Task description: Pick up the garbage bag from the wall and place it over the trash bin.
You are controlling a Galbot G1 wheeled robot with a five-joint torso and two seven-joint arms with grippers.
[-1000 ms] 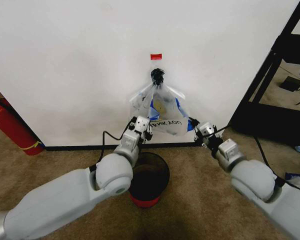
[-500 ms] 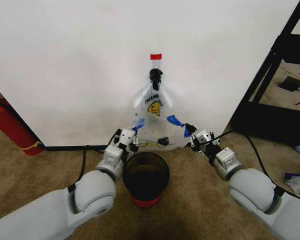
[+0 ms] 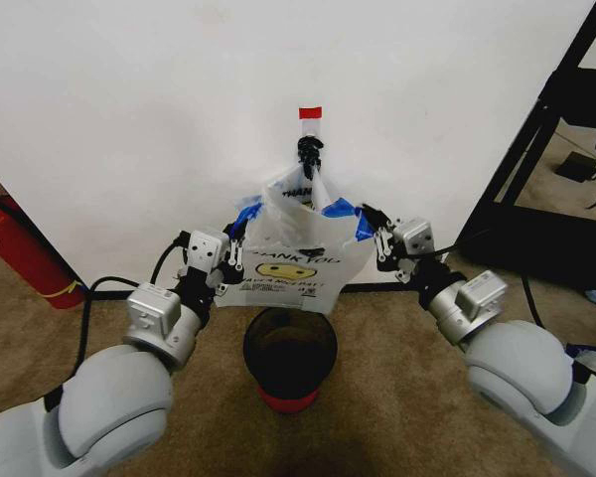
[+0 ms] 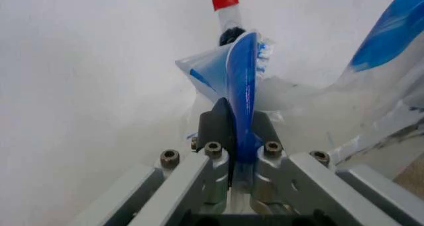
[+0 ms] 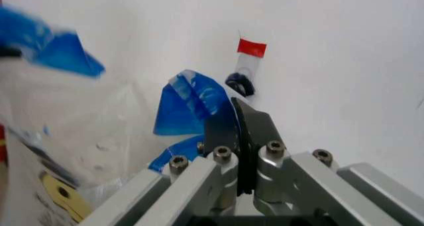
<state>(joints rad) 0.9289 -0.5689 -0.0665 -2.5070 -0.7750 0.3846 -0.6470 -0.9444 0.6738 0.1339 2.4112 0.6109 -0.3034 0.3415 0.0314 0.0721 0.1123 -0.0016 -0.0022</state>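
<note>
Both arms stretch the garbage bag [image 3: 288, 260] open at centre frame, just above the trash bin [image 3: 289, 355], which stands on the carpet at lower centre. The left claw [image 3: 225, 266], at the bag's left edge, is pressed together on a blue fold of plastic; the right claw [image 3: 374, 241], at its right edge, pinches the opposite blue corner. Behind, on the wall [image 3: 139, 119], a second bag [image 3: 300, 191] hangs from the black hook [image 3: 309, 152] beneath a red tape strip [image 3: 309, 112]. The step in hand appears to be carrying the spread bag to the bin; next, its open mouth likely needs lowering around the rim.
</note>
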